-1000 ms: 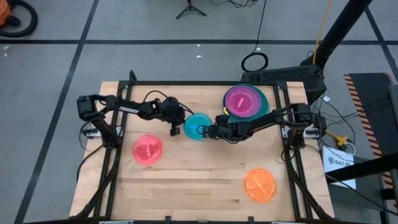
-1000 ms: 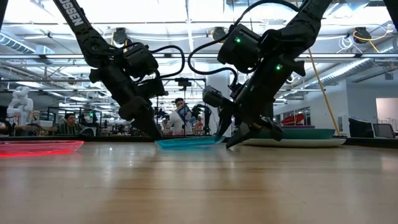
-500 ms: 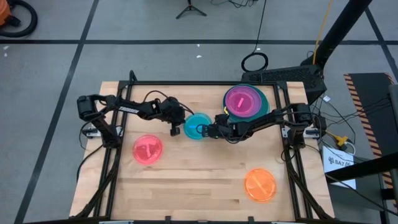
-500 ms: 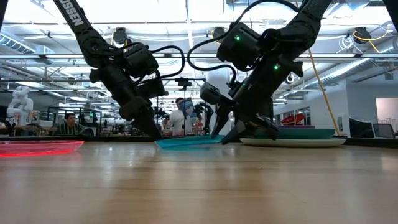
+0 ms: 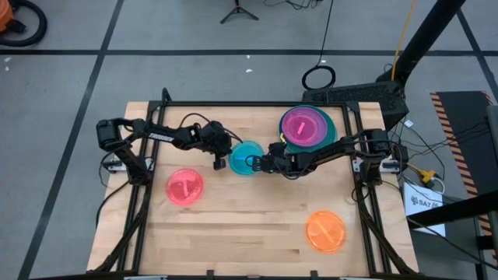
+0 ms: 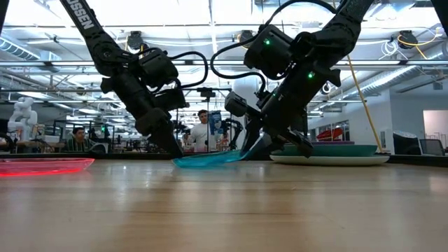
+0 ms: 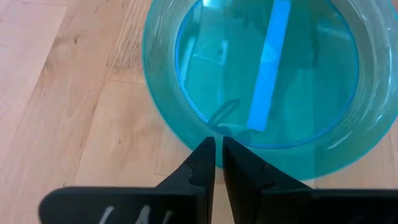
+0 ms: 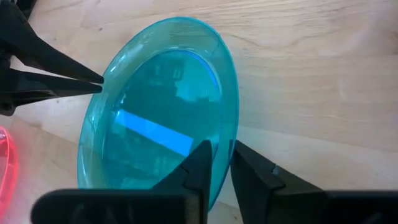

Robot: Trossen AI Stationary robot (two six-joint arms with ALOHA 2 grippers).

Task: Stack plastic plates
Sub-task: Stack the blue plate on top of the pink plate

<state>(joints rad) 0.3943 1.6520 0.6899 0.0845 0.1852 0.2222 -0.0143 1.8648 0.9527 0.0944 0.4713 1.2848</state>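
Two grippers are crowded around the small cyan plate [image 5: 247,158] in the middle of the counter [image 5: 249,225]. The right gripper [image 5: 261,163] has its fingers [image 8: 205,163] clamped on the plate's rim, one finger inside the dish and one outside. In the low view that side of the cyan plate [image 6: 208,159] is lifted off the wood, while the opposite edge is down by the left arm.

The left gripper [image 5: 219,161] sits at the plate's other side with its fingers [image 7: 202,163] pressed nearly together, tips right at the rim of the cyan plate [image 7: 261,74].

Behind the right arm is the stack [image 5: 310,128], with a magenta plate on top of larger dishes and a dark green rim showing at the bottom. A loose pink-red plate [image 5: 184,187] lies well apart toward the left front, and the orange plate [image 5: 325,230] sits near the right front corner. A few people [image 6: 207,133] are visible in the room behind the counter.
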